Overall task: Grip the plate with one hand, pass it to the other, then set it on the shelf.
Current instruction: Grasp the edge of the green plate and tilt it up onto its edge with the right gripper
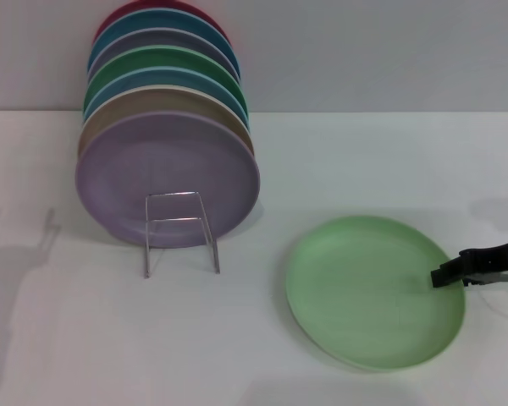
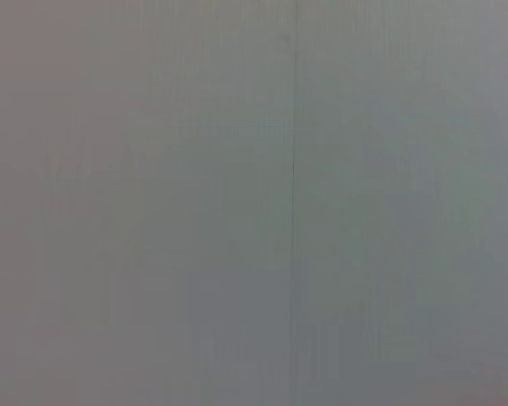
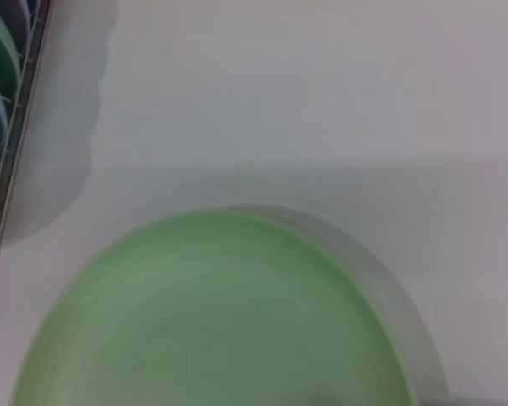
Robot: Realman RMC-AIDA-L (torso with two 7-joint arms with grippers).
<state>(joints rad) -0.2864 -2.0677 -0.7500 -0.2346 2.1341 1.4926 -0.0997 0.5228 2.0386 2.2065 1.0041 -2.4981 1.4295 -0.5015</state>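
Shelf [image 1: 181, 230] at 9 o'clock on white table [image 1: 85, 338], lilac plate [image 1: 167, 178] fronting its stack. Light green plate [image 1: 374, 290] flat at 4 o'clock. Right claw [image 1: 444, 274] at plate's 3 o'clock rim; finger state cannot be told.

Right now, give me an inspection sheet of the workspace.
Surface: white table, bare in front.
Job's things: light green plate flat on the table, to the right of the rack; wire rack with its front slot free.
Clutter: stack of coloured plates standing on edge in the rack, lilac one in front.
Grippers: right gripper at the plate's right rim; left gripper not in view.
Cables: nothing seen.
Surroundings: plain grey wall behind.
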